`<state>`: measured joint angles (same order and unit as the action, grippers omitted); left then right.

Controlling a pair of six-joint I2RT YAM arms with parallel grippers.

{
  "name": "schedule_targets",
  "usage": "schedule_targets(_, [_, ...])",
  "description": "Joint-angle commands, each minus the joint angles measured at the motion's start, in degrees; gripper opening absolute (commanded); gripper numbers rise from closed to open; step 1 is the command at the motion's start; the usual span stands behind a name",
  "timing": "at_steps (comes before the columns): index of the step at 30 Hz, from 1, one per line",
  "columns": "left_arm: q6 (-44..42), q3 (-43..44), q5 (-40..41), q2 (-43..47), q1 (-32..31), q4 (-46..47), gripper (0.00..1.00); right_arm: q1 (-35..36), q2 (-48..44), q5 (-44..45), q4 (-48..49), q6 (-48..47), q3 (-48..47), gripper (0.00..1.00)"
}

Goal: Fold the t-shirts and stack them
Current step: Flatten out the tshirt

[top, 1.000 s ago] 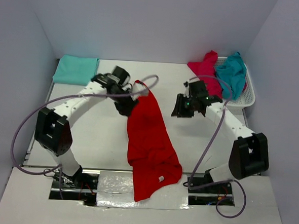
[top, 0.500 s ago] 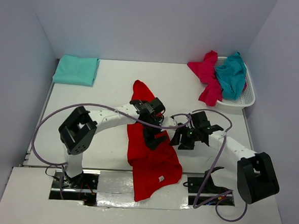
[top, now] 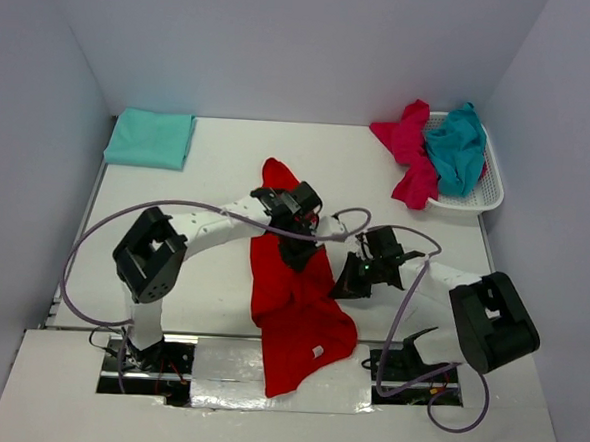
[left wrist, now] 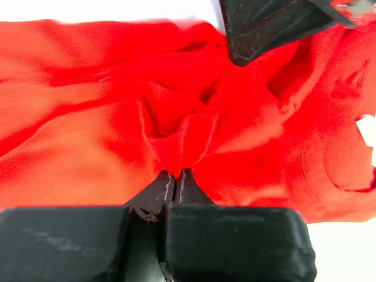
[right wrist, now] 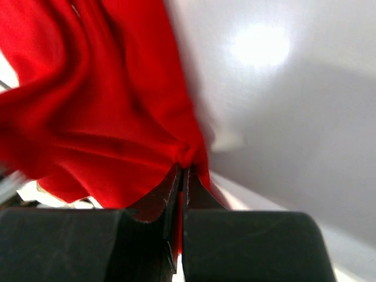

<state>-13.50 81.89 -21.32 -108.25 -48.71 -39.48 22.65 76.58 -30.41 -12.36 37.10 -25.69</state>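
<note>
Pinching a raised fold of the red t-shirt (left wrist: pixel 88 135), the left gripper (left wrist: pixel 176 178) has its jaws pressed together on the cloth. Just beside it, the right gripper (right wrist: pixel 183 169) is clamped tight on the same shirt's edge. The shirt lies crumpled under both, trailing toward the arm bases. Well beyond the left gripper lies a folded teal t-shirt (top: pixel 150 138). Beyond the right one, a magenta t-shirt (top: pixel 405 148) and a second teal t-shirt (top: pixel 458 146) spill over a white basket (top: pixel 489 198)

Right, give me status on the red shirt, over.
Left gripper shut on red t-shirt, mid-cloth. Right gripper shut on its edge. Nothing in the way.
</note>
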Motion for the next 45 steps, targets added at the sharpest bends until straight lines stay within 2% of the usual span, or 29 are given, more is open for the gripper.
schedule_targets(1, [-1.2,3.8,-1.9,6.7,5.6,-3.6,0.0,-3.0,1.2,-0.1,5.0,-0.9,-5.3,0.0])
schedule_targets(2, [-1.1,3.8,-2.1,8.4,7.3,-4.6,0.0,-6.3,2.3,-0.3,3.4,-2.8,-7.5,0.0])
schedule_targets(4, [-0.9,3.5,-3.6,10.2,14.5,-5.2,0.0,-9.6,5.2,-0.6,1.2,-5.5,-16.5,0.0])
schedule_targets(7, [0.2,2.8,-5.0,13.8,25.9,-5.4,0.0,-12.9,16.1,1.1,-6.3,-11.4,-34.4,0.0])
schedule_targets(8, [0.6,1.8,-5.3,15.6,28.8,-5.2,0.0,-13.1,22.7,1.6,-11.1,-12.7,-39.7,0.0])
schedule_targets(9, [1.3,1.0,-5.5,16.5,34.3,-4.0,0.0,-13.2,26.0,2.4,-13.2,-14.5,-49.8,0.0])
schedule_targets(11, [1.5,-2.6,-5.0,19.5,41.3,-2.7,0.0,-13.4,35.3,3.8,-18.9,-15.3,-59.4,0.0])
schedule_targets(12, [1.5,-3.9,-5.0,20.2,43.1,-2.2,0.0,-13.8,38.4,5.3,-20.8,-15.7,-68.5,0.14])
schedule_targets(13, [1.2,-5.4,-5.4,21.2,44.7,-1.5,0.0,-13.9,41.1,6.1,-24.3,-15.7,-72.9,0.33])
schedule_targets(14, [0.4,-8.3,-5.6,21.7,46.4,-1.3,0.0,-14.0,46.4,7.5,-26.0,-16.1,-82.1,0.6])
schedule_targets(16, [-0.6,-12.5,-4.7,22.4,46.9,-0.7,0.0,-14.1,53.5,8.5,-32.9,-16.8,-91.9,0.79])
schedule_targets(17, [-1.1,-13.8,-4.6,22.6,47.0,-0.3,0.0,-14.2,54.9,9.4,-35.4,-17.1,-100.6,0.88])
schedule_targets(18, [-1.1,-15.0,-4.7,22.9,47.0,0.5,0.0,-14.2,55.4,11.7,-38.8,-18.0,-103.7,0.99])
schedule_targets(19, [-1.0,-16.7,-5.0,23.1,47.0,1.0,0.0,-14.2,54.0,13.3,-39.5,-18.6,-105.1,1.0])
schedule_targets(21, [-0.7,-17.9,-5.7,23.4,47.0,1.2,0.0,-14.1,48.9,17.4,-37.4,-20.0,-99.0,1.0])
schedule_targets(22, [-0.6,-18.5,-6.5,23.5,47.0,1.2,0.0,-14.2,41.2,20.7,-35.3,-20.1,-94.2,1.0])
schedule_targets(23, [-0.5,-18.9,-6.9,23.7,47.0,1.2,0.0,-14.2,37.2,21.4,-32.6,-20.2,-82.4,1.0])
schedule_targets(25, [-0.4,-19.9,-7.2,24.7,47.0,1.5,0.0,-14.0,25.9,20.7,-25.0,-18.5,-70.4,1.0])
schedule_targets(26, [-0.1,-20.4,-7.2,25.5,47.0,2.0,0.0,-13.2,23.1,19.6,-22.6,-17.7,-59.9,1.0])
schedule_targets(28, [-0.2,-21.0,-6.8,26.1,47.0,2.1,0.0,-11.2,17.8,18.9,-16.1,-15.4,-48.6,1.0])
schedule_targets(29, [-0.3,-21.2,-6.6,26.4,47.0,1.9,0.0,-8.8,17.3,19.1,-14.4,-14.8,-46.4,1.0])
schedule_targets(33, [-1.1,-22.6,-5.9,28.7,47.0,1.3,0.0,-6.5,23.8,14.2,-7.7,-11.1,-44.4,1.0])
schedule_targets(40, [-1.7,-26.2,-4.1,32.8,47.1,1.3,0.0,-6.1,38.8,8.8,-8.1,-8.5,-57.6,0.95])
schedule_targets(43, [-1.1,-25.5,-3.3,33.8,47.5,1.9,0.0,-4.8,41.5,4.0,-6.2,-6.5,-56.4,0.89])
schedule_targets(45, [-0.5,-24.1,-3.3,33.9,48.1,2.2,0.0,-4.2,41.0,0.9,-3.0,-5.1,-54.4,0.57])
